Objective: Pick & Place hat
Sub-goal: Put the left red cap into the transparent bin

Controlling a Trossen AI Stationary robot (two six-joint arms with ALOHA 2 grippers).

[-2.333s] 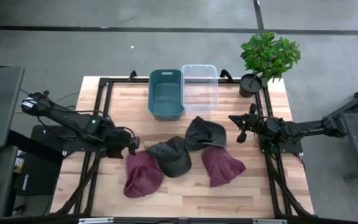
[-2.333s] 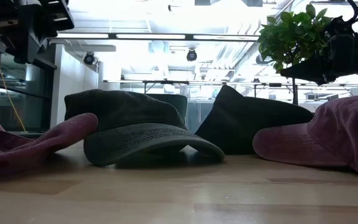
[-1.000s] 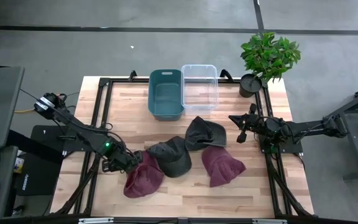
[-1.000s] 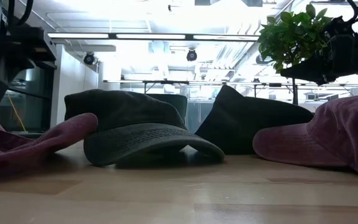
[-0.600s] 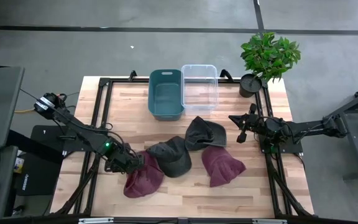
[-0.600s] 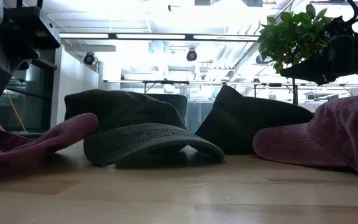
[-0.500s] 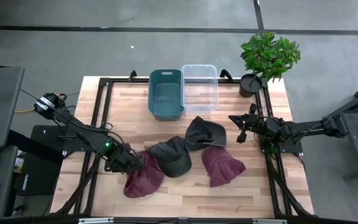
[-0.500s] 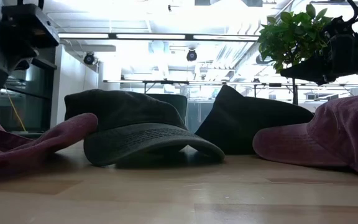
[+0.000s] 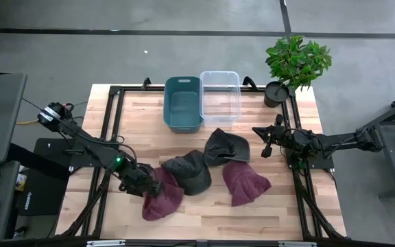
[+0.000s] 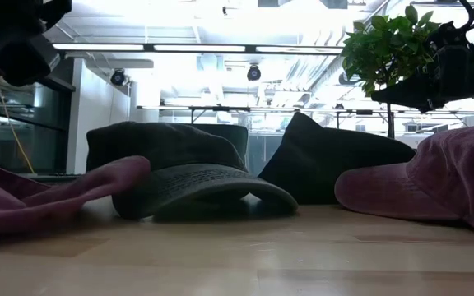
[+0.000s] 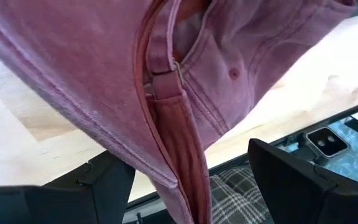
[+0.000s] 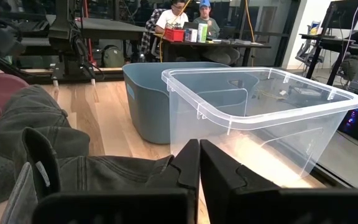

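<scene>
While left gripper (image 9: 145, 184) meets maroon cap (image 9: 162, 195) near the table's front left | low: cap (image 10: 48, 197) lies limp | left wrist: jaws wide, straddling soft back strap (image 11: 176, 118), likely best hold | right gripper (image 12: 197, 171) closed, idle

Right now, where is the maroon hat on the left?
In the high view the left maroon hat lies near the table's front-left, under the left hand, its edge against the dark grey hat.
</scene>
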